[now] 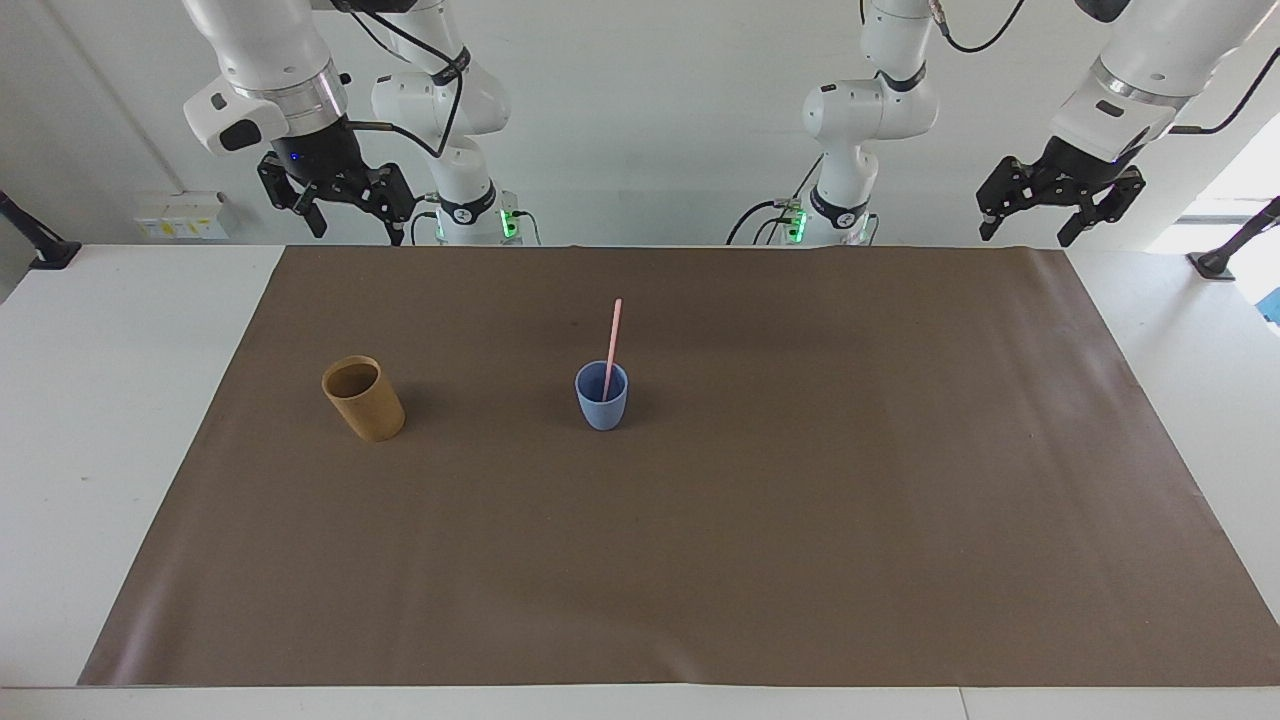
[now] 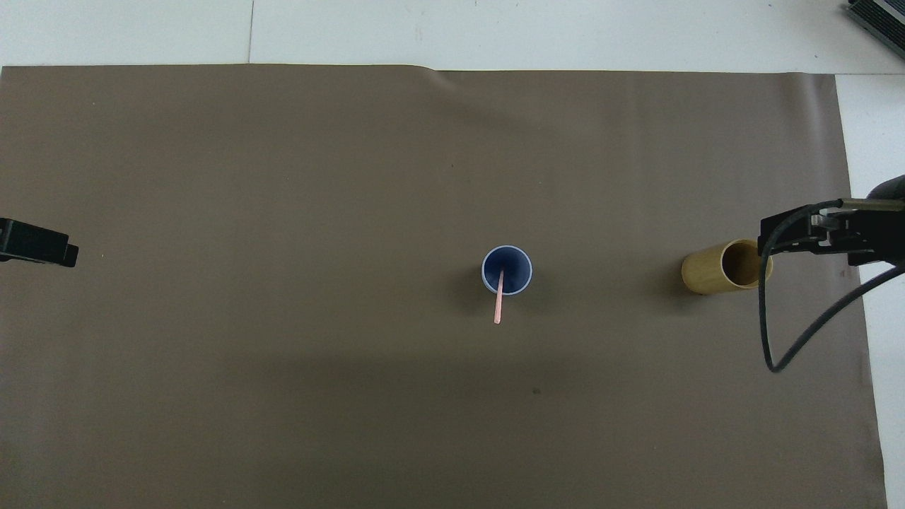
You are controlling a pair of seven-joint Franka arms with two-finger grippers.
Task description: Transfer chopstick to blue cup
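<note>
A robotics lab: two white arms (image 1: 450,110) mounted at a paper-covered table (image 1: 120,400).

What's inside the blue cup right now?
The chopstick stands in the blue cup, leaning on its rim with most of its length sticking out above. Its lower end reaches the cup's floor in the overhead view. Nothing else shows inside.

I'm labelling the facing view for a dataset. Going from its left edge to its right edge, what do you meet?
Right gripper, raised over the table's edge by the robots → tan cup → blue cup with the chopstick standing in it → left gripper, raised likewise.
</note>
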